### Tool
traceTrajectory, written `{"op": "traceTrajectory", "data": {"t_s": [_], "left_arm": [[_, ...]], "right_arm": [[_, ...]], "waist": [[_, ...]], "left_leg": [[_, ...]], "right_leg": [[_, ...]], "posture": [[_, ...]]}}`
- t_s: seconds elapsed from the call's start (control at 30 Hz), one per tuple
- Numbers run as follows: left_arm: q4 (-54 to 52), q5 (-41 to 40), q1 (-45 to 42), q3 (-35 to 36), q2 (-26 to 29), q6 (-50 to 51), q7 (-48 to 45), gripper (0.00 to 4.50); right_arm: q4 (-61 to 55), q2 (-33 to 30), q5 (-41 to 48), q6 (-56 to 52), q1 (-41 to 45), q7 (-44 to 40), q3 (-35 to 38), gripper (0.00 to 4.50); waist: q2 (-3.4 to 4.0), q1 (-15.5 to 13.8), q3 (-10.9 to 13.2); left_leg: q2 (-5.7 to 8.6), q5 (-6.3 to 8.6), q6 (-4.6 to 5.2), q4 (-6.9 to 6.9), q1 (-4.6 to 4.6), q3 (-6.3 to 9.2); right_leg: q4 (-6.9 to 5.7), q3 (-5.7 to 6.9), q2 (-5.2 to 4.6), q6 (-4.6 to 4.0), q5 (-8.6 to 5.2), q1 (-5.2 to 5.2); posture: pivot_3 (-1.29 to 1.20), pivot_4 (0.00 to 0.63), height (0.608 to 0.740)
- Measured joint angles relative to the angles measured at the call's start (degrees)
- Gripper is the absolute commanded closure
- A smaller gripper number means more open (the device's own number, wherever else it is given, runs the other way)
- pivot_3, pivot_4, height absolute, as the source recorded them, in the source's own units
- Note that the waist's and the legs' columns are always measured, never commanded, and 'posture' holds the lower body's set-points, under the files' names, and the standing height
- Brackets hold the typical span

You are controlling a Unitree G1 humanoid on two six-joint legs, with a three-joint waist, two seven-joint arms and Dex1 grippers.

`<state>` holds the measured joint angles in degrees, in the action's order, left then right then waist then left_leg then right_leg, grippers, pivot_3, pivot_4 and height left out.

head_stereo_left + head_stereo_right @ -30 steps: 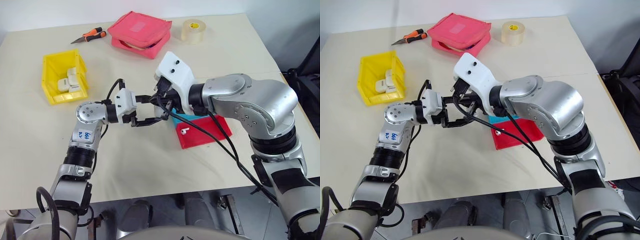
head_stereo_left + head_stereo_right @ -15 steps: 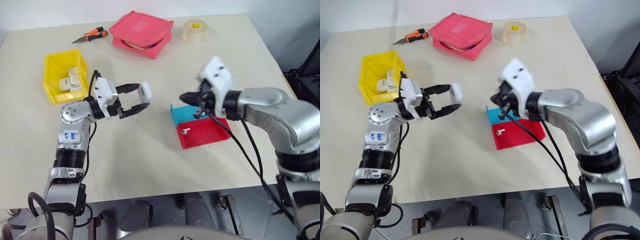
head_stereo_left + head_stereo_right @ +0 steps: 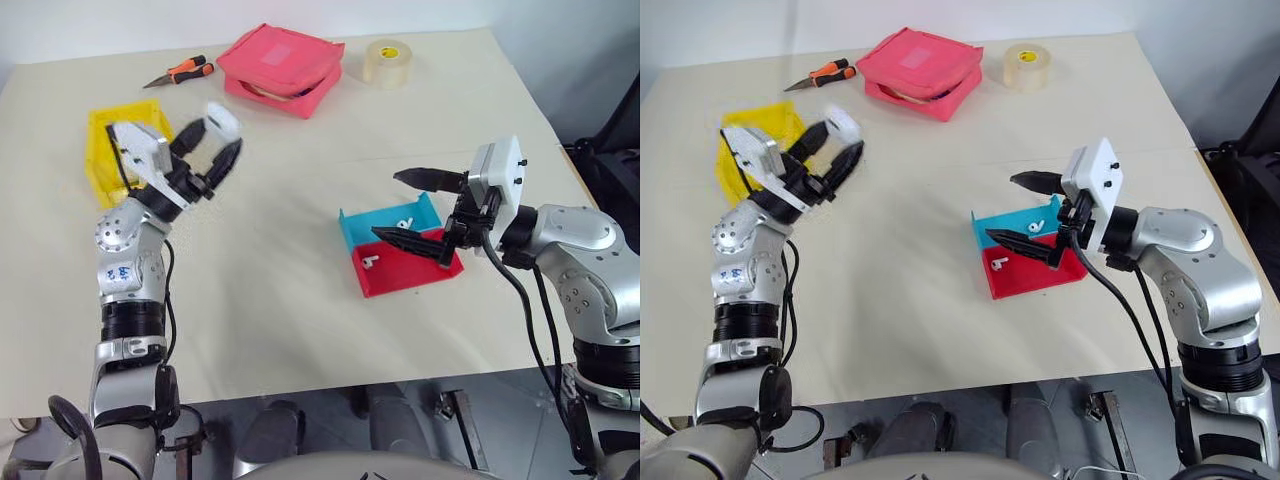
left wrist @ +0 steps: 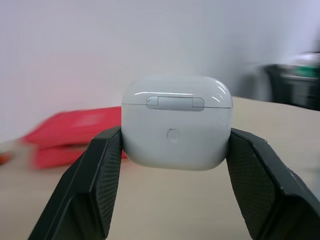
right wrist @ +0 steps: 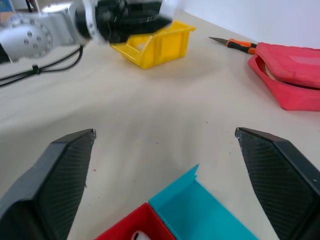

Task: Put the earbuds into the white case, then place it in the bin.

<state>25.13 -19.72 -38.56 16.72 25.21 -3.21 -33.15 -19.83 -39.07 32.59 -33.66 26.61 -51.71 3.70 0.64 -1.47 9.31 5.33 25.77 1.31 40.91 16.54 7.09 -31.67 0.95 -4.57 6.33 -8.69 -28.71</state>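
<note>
Left gripper swung up beside the yellow bin since before, white case pinched between its fingers, right gripper pulled back, spread wide over blue tray, earbuds seen in trays.

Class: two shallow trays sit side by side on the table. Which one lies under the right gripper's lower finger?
The red tray, not the blue tray behind it; the right gripper hangs open over both.

Bin largely hidden behind left pincer and wrist; contents not visible. Pink pouch and dark object at frame edge blurred in left wrist view. Left arm motion-blurred in right wrist view. Earbuds too small for detail.
</note>
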Motion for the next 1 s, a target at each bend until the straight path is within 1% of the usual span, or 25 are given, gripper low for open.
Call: {"op": "traceTrajectory", "data": {"t_s": [0.17, 0.23, 0.27, 0.37, 0.43, 0.47, 0.53, 0.57, 0.63, 0.7, 0.8, 0.87, 0.93, 1.0], "left_arm": [[10.43, 4.70, -6.58, 2.58, 4.96, -0.25, 11.93, 1.73], [14.24, 6.12, -8.16, 2.72, 6.11, -0.88, 14.39, 1.73], [18.56, 7.57, -9.83, 2.33, 7.09, -1.38, 16.02, 1.73], [27.12, 10.83, -12.71, 1.26, 9.43, -1.61, 19.66, 1.73], [31.58, 12.65, -14.07, 0.19, 9.97, -1.95, 21.58, 1.02], [33.10, 13.43, -14.35, -0.15, 9.98, -1.98, 22.37, 0.81], [34.87, 14.32, -14.58, -0.83, 9.98, -2.18, 23.43, 0.15], [35.15, 14.47, -14.58, -1.11, 9.98, -2.54, 23.32, 0.07], [34.99, 14.48, -14.55, -1.46, 9.98, -3.73, 22.20, 0.07], [32.32, 14.06, -13.13, -1.77, 9.98, -6.35, 18.02, 0.07], [24.46, 11.73, -8.11, -2.06, 9.99, -10.72, 9.07, 0.07], [20.05, 10.04, -4.99, -2.01, 10.25, -11.81, 4.79, 0.07], [13.66, 7.75, -0.38, -1.86, 10.90, -11.29, 0.63, 0.07], [8.51, 4.54, 3.50, -1.27, 11.34, -8.56, -3.30, 0.07]], "right_arm": [[1.37, 0.00, -1.36, 1.04, 0.01, 0.27, -0.11, 0.01], [1.62, 0.00, -1.84, 1.18, 0.01, 0.33, -0.16, 0.01], [1.82, 0.01, -2.00, 1.26, 0.03, 0.35, -0.28, 0.01], [2.18, 0.01, -2.40, 1.55, 0.07, 0.28, -0.63, 0.01], [2.43, 0.01, -2.54, 2.19, 0.14, 0.16, -0.82, 0.00], [2.48, 0.00, -2.81, 2.34, 0.27, 0.11, -0.86, 0.00], [2.82, -0.10, -3.22, 2.42, 0.54, 0.10, -0.86, 0.00], [3.14, -0.31, -3.30, 2.42, 0.62, 0.11, -0.86, 0.00], [3.48, -0.90, -3.62, 2.41, 0.62, 0.13, -0.82, 0.00], [3.46, -0.97, -3.64, 2.39, 0.62, 0.13, -0.77, 0.00], [3.39, -1.30, -3.59, 2.33, 0.51, 0.10, -0.63, 0.00], [3.35, -1.69, -3.50, 2.32, 0.35, -0.10, -0.52, 0.00], [3.36, -2.74, -3.22, 2.35, -0.75, -1.04, 0.01, 0.00], [3.37, -3.54, -2.99, 2.46, -1.76, -2.33, 0.93, 0.00]], "waist": [[0.00, 0.07, 0.00], [0.00, 0.07, 0.00], [0.00, 0.07, 0.00], [0.00, 0.16, 0.00], [0.00, 0.11, 0.00], [0.00, 0.12, 0.00], [0.00, 0.15, 0.00], [0.00, 0.15, 0.00], [0.00, 0.13, 0.00], [0.00, 0.18, 0.00], [0.00, 0.34, 0.00], [0.00, 0.36, 0.00], [0.00, 0.36, 0.00], [0.00, 0.34, 0.00]], "left_leg": [[0.02, 0.00, 0.00, -0.01, -0.02, 0.01], [0.03, 0.00, 0.00, -0.02, -0.02, -0.01], [0.05, 0.00, 0.00, -0.01, -0.02, -0.02], [0.22, 0.00, 0.00, -0.03, -0.03, -0.05], [0.26, 0.00, 0.00, -0.02, -0.03, -0.05], [0.28, 0.00, 0.00, -0.01, -0.03, -0.06], [0.27, 0.00, 0.00, 0.00, -0.03, -0.06], [0.26, 0.00, 0.00, 0.00, -0.03, -0.08], [0.26, 0.00, 0.00, 0.00, -0.02, -0.10], [0.19, 0.00, 0.00, 0.01, -0.02, -0.12], [0.00, 0.00, 0.00, 0.00, -0.02, -0.14], [-0.01, 0.00, 0.00, 0.00, -0.02, -0.13], [-0.03, 0.01, -0.01, -0.01, -0.02, -0.11], [-0.04, 0.01, 0.01, -0.01, -0.02, -0.10]], "right_leg": [[0.00, 0.01, 0.00, 0.00, 0.00, -0.01], [0.00, 0.03, 0.00, 0.00, 0.00, -0.01], [-0.01, 0.06, 0.01, 0.00, 0.00, 0.01], [-0.01, 0.10, 0.01, 0.00, 0.00, -0.01], [-0.01, 0.15, -0.01, 0.00, 0.00, -0.01], [-0.01, 0.20, -0.03, 0.00, 0.00, 0.00], [-0.02, 0.21, -0.04, 0.00, 0.00, -0.01], [-0.03, 0.22, -0.04, 0.00, 0.00, -0.01], [-0.03, 0.23, -0.06, 0.00, 0.00, -0.01], [-0.03, 0.23, -0.07, 0.00, 0.00, -0.01], [-0.04, 0.22, -0.09, 0.00, 0.00, -0.05], [-0.05, 0.22, -0.09, -0.01, 0.00, -0.05], [-0.05, 0.19, -0.09, -0.02, 0.00, -0.06], [-0.05, 0.18, -0.09, -0.02, 0.00, -0.06]], "posture": [[0.00, 0.150, 0.740], [0.00, 0.150, 0.740], [0.00, 0.150, 0.740], [0.00, 0.150, 0.740], [0.00, 0.150, 0.740], [0.00, 0.150, 0.740], [0.00, 0.150, 0.740], [0.00, 0.150, 0.740], [0.00, 0.150, 0.740], [0.00, 0.150, 0.740], [0.00, 0.150, 0.740], [0.00, 0.150, 0.740], [0.00, 0.150, 0.740], [0.00, 0.150, 0.740]]}}
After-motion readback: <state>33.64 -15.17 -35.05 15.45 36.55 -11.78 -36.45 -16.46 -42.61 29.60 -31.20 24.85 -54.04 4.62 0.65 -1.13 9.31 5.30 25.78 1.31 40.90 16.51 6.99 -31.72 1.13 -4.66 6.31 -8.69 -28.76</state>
